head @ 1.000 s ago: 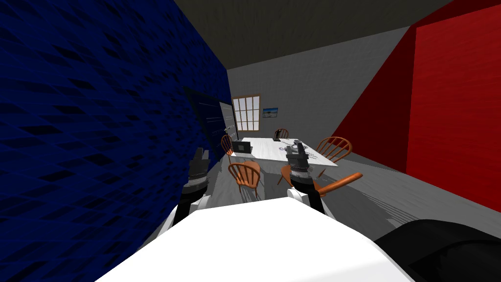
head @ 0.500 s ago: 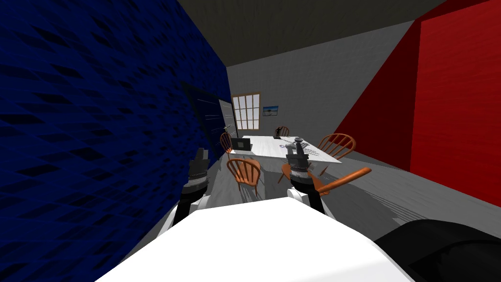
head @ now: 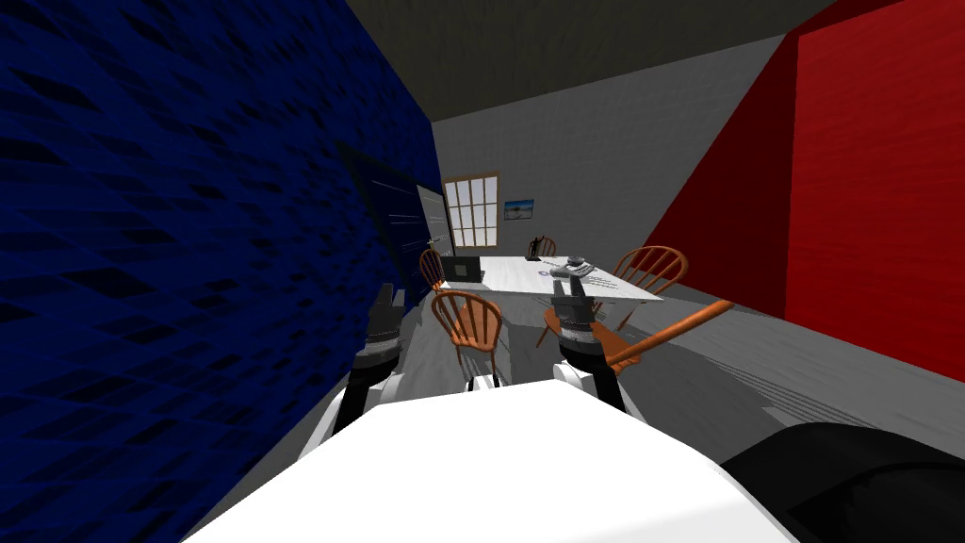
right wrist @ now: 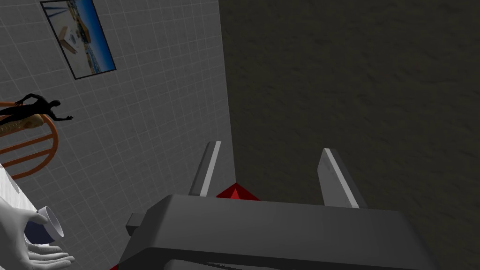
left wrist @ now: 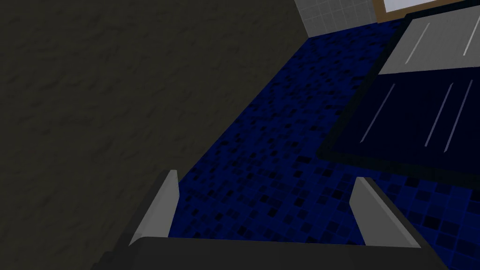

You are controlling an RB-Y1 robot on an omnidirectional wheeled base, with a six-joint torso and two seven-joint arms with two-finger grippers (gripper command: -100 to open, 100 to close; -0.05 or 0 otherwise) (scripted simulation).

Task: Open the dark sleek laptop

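Observation:
A dark laptop (head: 463,270) stands with its lid up near the left end of a white table (head: 509,279) far ahead in the head view. My left gripper (head: 385,300) is raised beside the blue wall, well short of the table. In the left wrist view its fingers (left wrist: 159,208) stand wide apart with nothing between them. My right gripper (head: 568,304) is raised in front of the table's right part. Its fingers (right wrist: 206,168) are also apart and hold nothing.
Several orange wooden chairs ring the table; one (head: 469,323) stands at the near side and one (head: 664,332) stands side-on to my right. Small objects (head: 572,269) sit on the table's right end. A blue wall (head: 188,236) runs close on my left, a red wall (head: 867,179) on the right.
I have rolled forward: the table, chairs and laptop have grown slightly and shifted in view. Both arms keep their pose.

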